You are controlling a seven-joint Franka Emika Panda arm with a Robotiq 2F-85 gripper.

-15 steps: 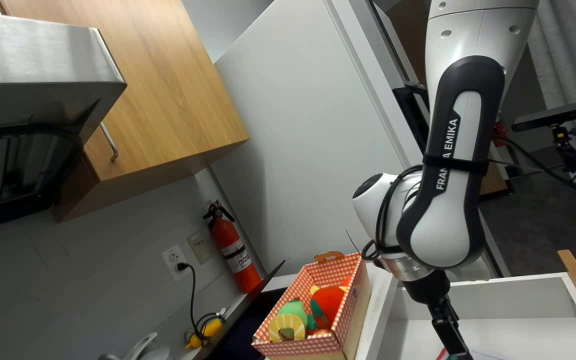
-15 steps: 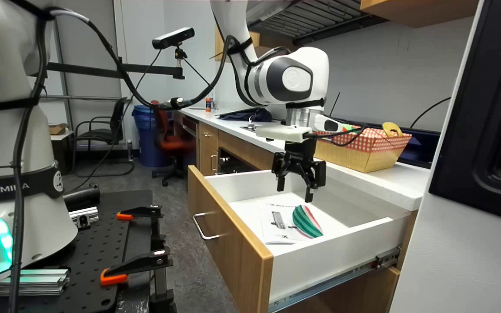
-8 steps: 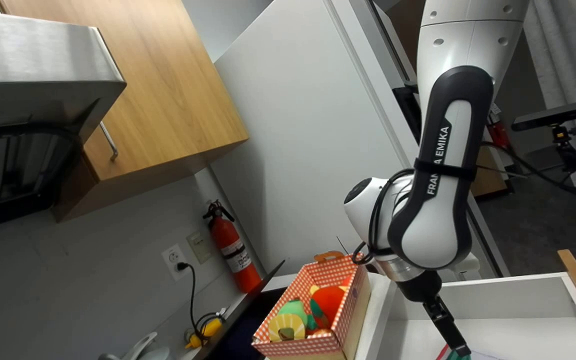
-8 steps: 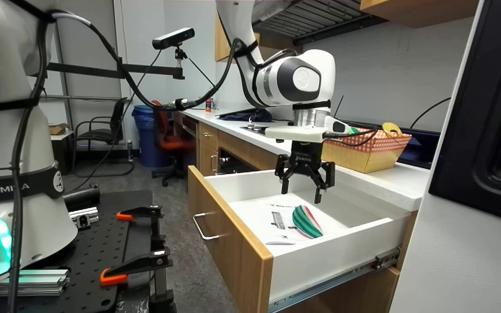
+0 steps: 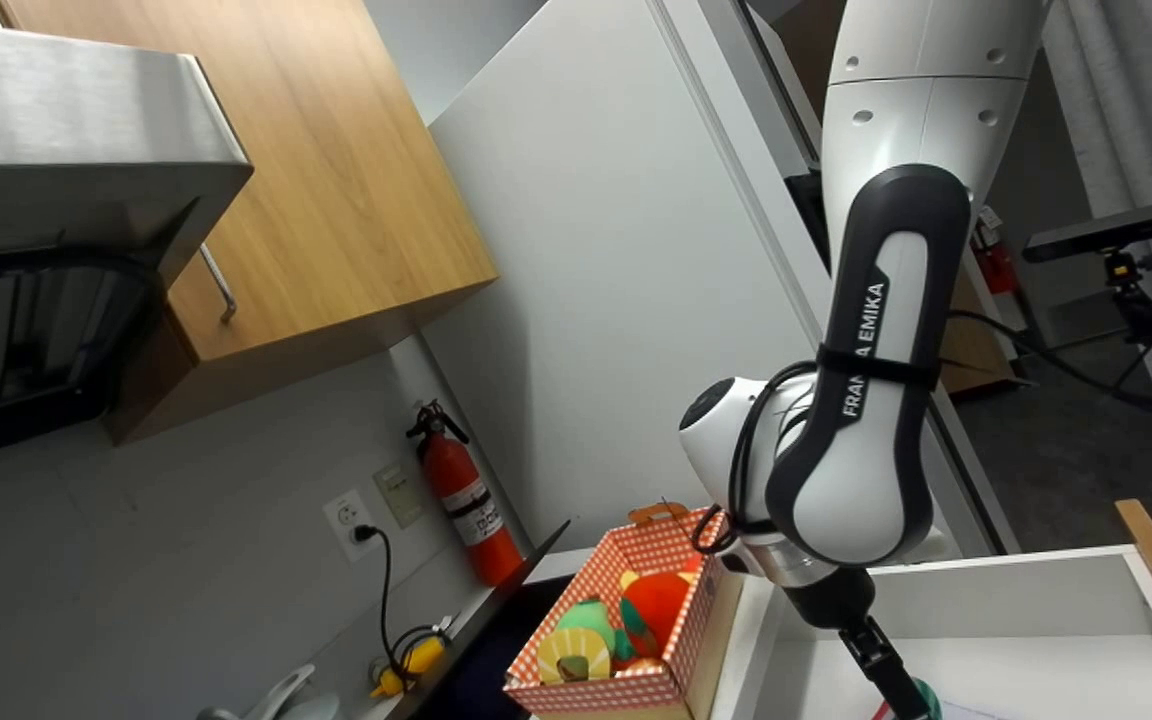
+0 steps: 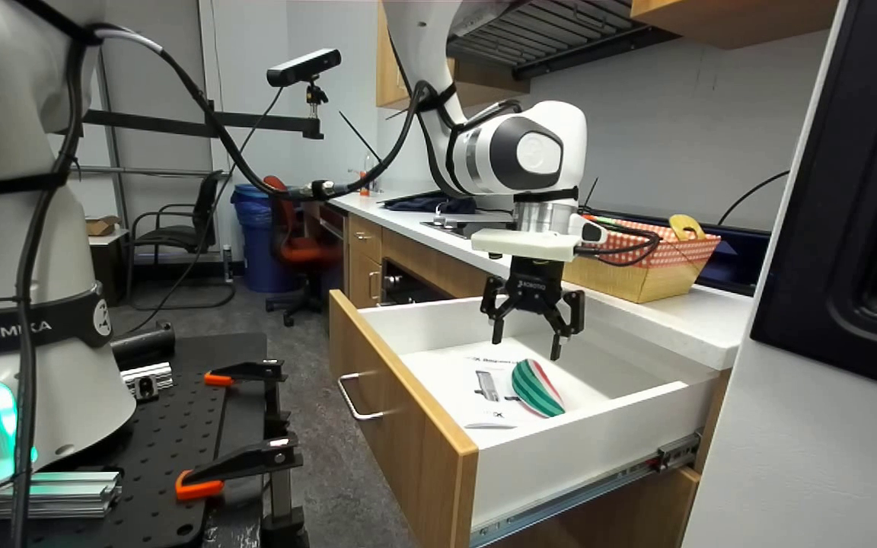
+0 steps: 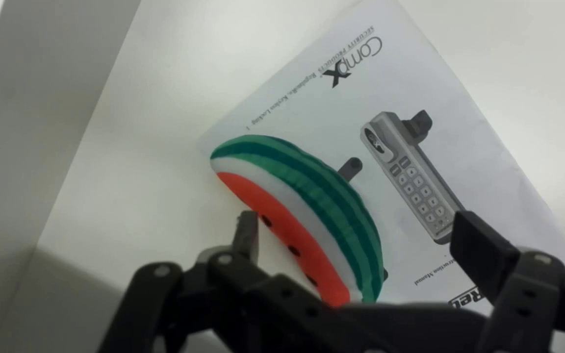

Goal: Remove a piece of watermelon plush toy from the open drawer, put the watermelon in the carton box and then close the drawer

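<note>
Drawer, wooden front, white sides and interior: standing open

Printed paper, headed CompX, with a picture of a keypad lock: flat on the drawer floor

Watermelon plush toy, one wedge, striped green rind, red flesh with dark seeds: in the drawer, lying partly over the printed paper

Gripper, black, on the white robot arm: two fingers well apart, above the toy, which shows between the fingertips in the wrist view

Carton box, red-and-white checked lining, tan outside: on the white countertop beside the drawer; contents, a red plush, a green plush and a yellow plush

Fire extinguisher, red, pale label: at the wall in an exterior view
</note>
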